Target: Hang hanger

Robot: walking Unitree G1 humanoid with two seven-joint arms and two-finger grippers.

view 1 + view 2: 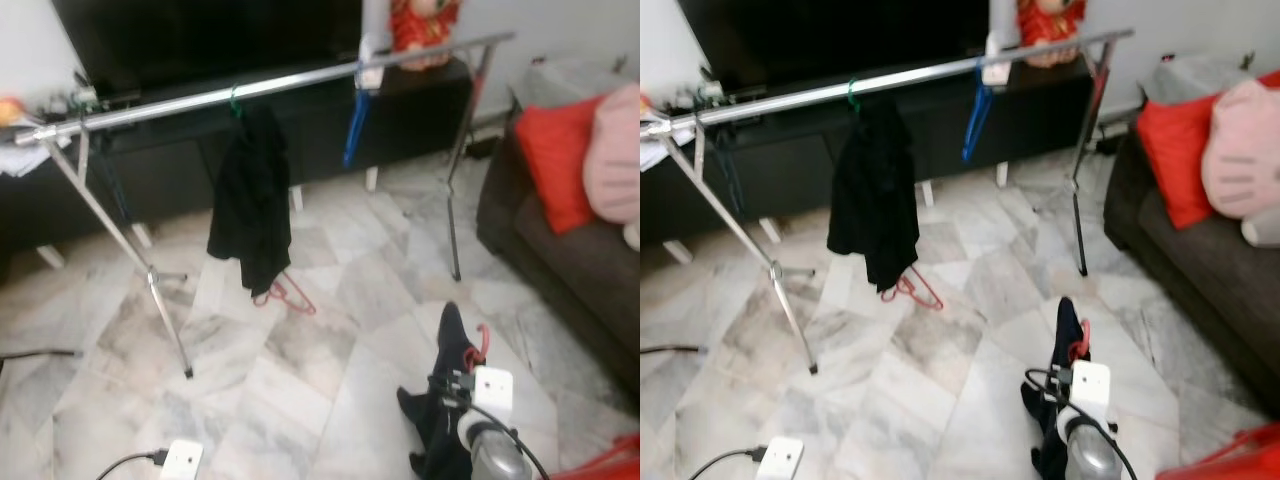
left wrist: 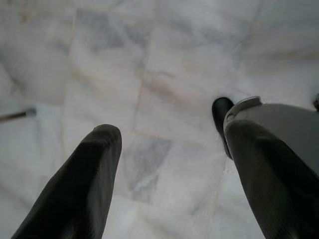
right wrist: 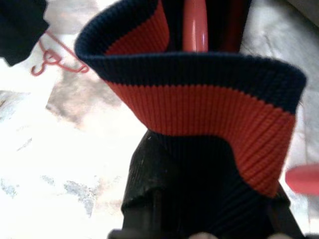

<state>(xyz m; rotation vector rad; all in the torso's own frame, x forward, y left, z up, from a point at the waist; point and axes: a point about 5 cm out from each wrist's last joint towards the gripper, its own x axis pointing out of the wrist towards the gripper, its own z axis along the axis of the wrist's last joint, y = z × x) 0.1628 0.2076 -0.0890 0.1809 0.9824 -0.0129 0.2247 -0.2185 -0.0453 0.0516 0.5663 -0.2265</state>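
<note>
The red plastic hanger (image 3: 195, 25), carrying a navy garment with red-striped ribbed collar (image 3: 199, 99), sits low before you in the right gripper (image 1: 455, 385), apparently clamped, hook up for the silver clothes rail (image 1: 260, 88). Left gripper (image 2: 169, 164) gapes empty.

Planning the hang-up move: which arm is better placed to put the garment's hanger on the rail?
Right. The right gripper already holds the navy garment with its red hanger, facing the rail. The left gripper is open, pointed at bare floor.
</note>
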